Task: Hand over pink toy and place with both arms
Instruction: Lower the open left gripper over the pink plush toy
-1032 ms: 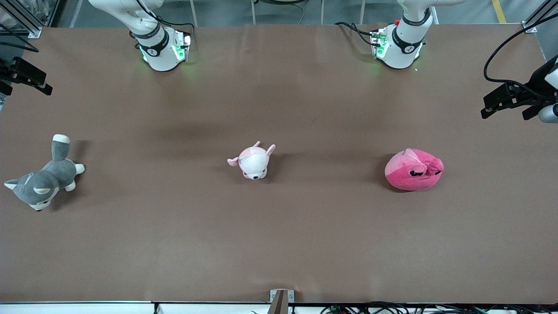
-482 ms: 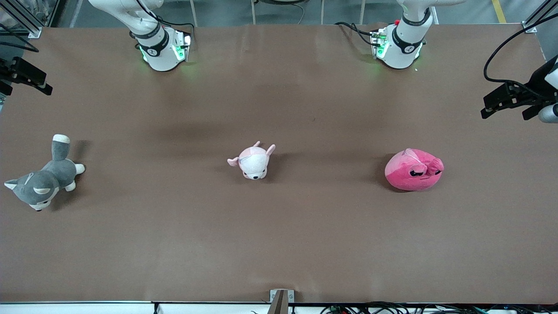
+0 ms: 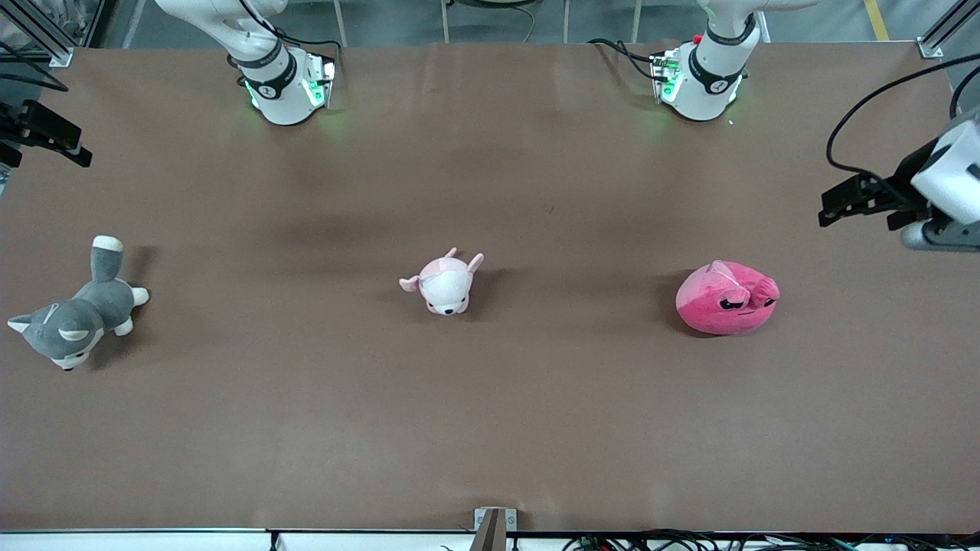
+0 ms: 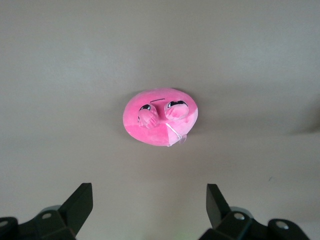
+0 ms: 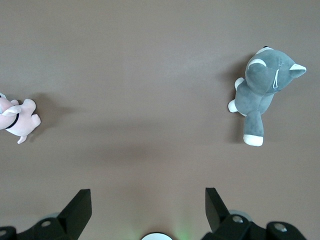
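While the pink toy (image 3: pixel 726 298) lies untouched, left tool (image 3: pixel 850 205) hovers apart, fingers spread.

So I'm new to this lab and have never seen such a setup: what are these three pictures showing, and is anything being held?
Two white robot arms are bolted along one edge of a brown table. The wide picture looks down from a high camera facing them. The other two come from cameras on each arm's wrist, looking past that arm's own pincer.

Three plush toys lie in a row: a grey-and-white dog toward the right arm's end, a pale pink animal in the middle, and the hot-pink toy toward the left arm's end.

The left pincer hangs open above the table near the hot-pink toy. The right pincer, also open, waits above the dog's end. Nothing is held yet.
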Controlling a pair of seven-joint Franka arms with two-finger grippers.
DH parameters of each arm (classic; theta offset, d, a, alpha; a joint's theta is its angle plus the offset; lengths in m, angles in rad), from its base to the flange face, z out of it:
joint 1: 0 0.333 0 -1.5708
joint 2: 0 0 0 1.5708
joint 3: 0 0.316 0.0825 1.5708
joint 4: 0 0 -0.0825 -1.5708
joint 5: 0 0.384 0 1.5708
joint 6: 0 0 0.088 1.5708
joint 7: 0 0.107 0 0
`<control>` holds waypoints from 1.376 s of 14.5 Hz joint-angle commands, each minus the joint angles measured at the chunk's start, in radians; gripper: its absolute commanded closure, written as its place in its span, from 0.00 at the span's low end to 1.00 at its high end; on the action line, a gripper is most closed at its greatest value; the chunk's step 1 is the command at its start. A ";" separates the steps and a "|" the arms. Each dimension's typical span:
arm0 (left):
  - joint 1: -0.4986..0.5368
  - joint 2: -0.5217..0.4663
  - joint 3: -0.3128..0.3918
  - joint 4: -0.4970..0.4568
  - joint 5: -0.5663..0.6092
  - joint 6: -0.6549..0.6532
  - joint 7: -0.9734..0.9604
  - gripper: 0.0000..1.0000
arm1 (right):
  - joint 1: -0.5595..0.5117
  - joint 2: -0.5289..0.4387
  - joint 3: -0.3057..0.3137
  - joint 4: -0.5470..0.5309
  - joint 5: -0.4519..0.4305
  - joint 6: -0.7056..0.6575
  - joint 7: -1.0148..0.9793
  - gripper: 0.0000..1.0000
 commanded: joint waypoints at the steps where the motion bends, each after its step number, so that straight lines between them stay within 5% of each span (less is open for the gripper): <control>1: 0.013 0.080 0.002 0.025 0.005 -0.006 0.005 0.00 | -0.010 -0.019 0.007 -0.016 -0.014 0.000 -0.013 0.00; 9: 0.019 0.235 0.002 0.013 0.020 0.032 -0.006 0.00 | -0.013 -0.019 0.007 -0.016 -0.014 0.000 -0.013 0.00; 14: 0.018 0.310 0.004 0.012 0.023 0.047 -0.012 0.16 | -0.011 -0.019 0.007 -0.016 -0.014 0.000 -0.013 0.00; 20: 0.027 0.374 0.007 0.010 0.025 0.090 -0.012 0.21 | -0.013 -0.019 0.007 -0.016 -0.014 0.000 -0.013 0.00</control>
